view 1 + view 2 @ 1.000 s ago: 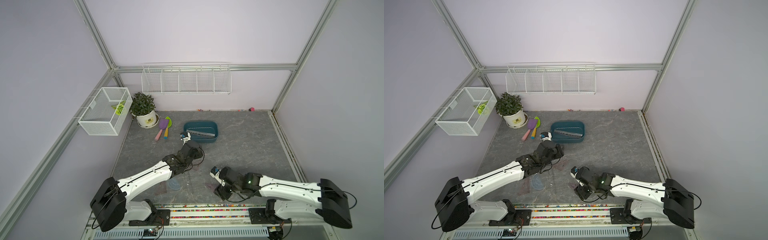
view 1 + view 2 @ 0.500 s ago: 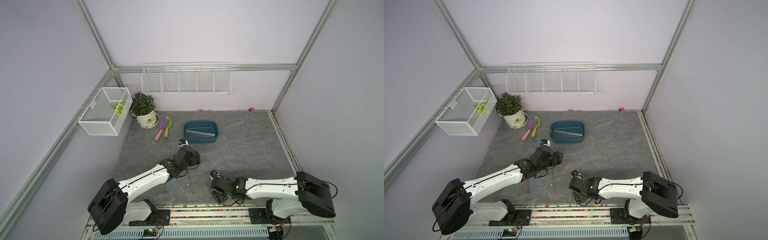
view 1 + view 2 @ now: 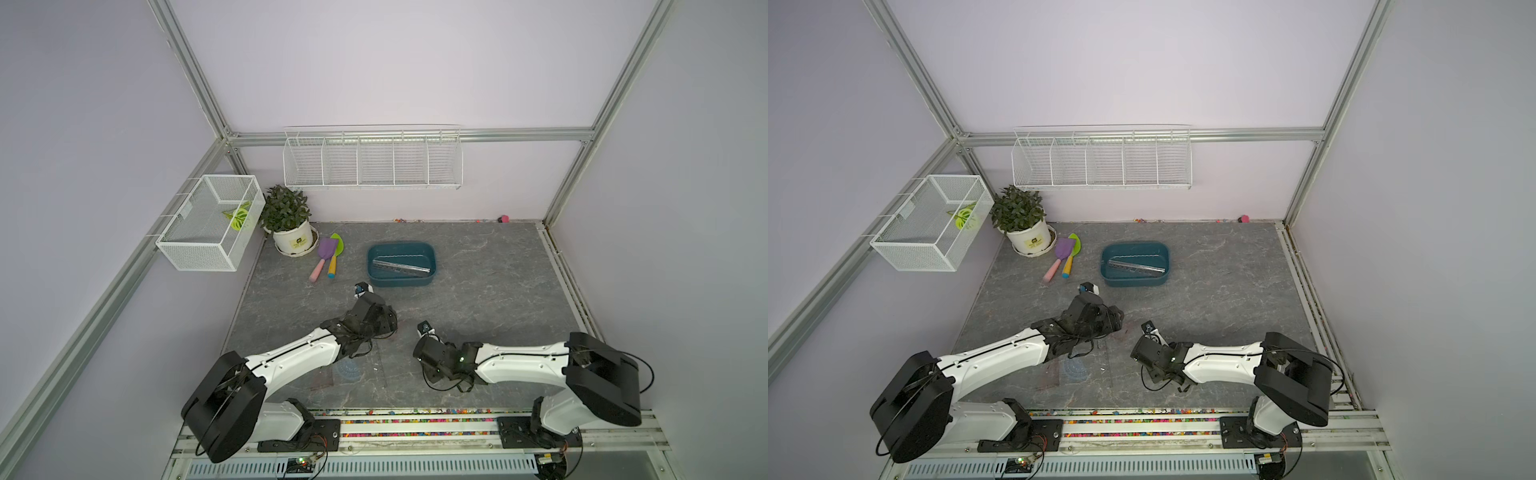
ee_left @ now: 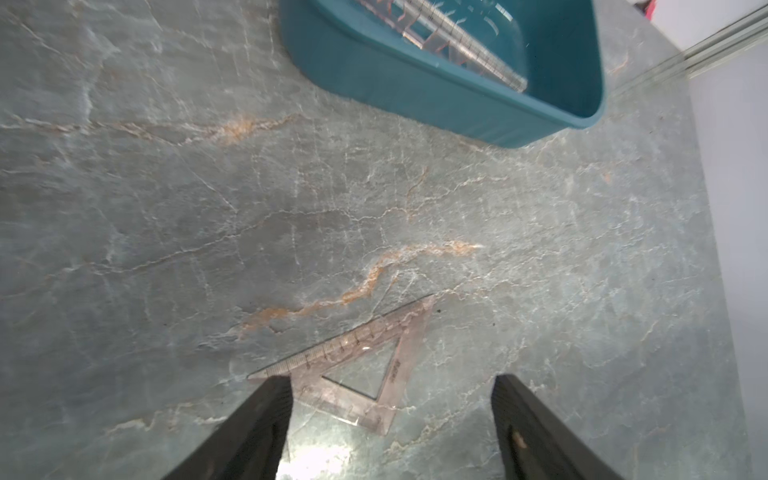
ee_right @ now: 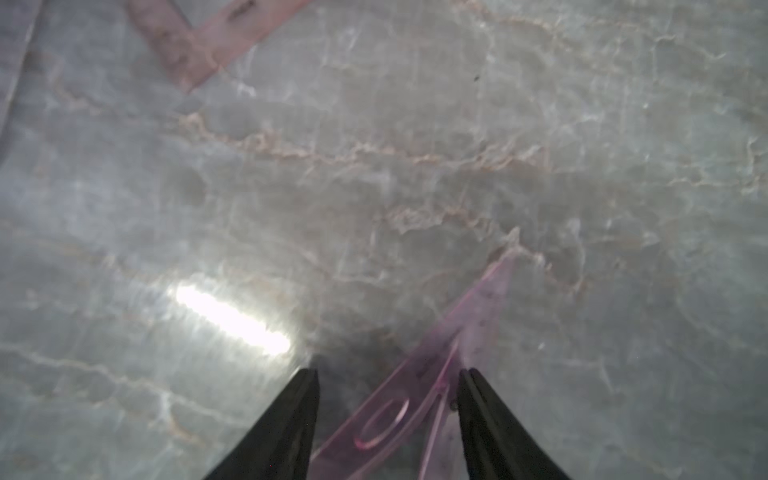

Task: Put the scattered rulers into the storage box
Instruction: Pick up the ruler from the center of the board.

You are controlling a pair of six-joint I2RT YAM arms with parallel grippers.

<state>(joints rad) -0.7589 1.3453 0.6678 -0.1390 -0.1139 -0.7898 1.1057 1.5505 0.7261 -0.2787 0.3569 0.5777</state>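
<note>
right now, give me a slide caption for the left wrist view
Left gripper, jaws open, over a triangle ruler; storage box beyond.

Your counter (image 3: 478, 299) is a grey, marble-veined slab. On its far half you have the teal storage box (image 3: 399, 281) standing clear of the walls, with a purple and a green toy shovel (image 3: 325, 249) lying side by side between it and the potted plant (image 3: 291, 239) in the far left corner. On the near half, see-through pieces lie flat on it: a bluish protractor (image 3: 348, 370), a brownish triangle (image 4: 345, 347) and a pinkish triangle (image 5: 478, 307).
</note>
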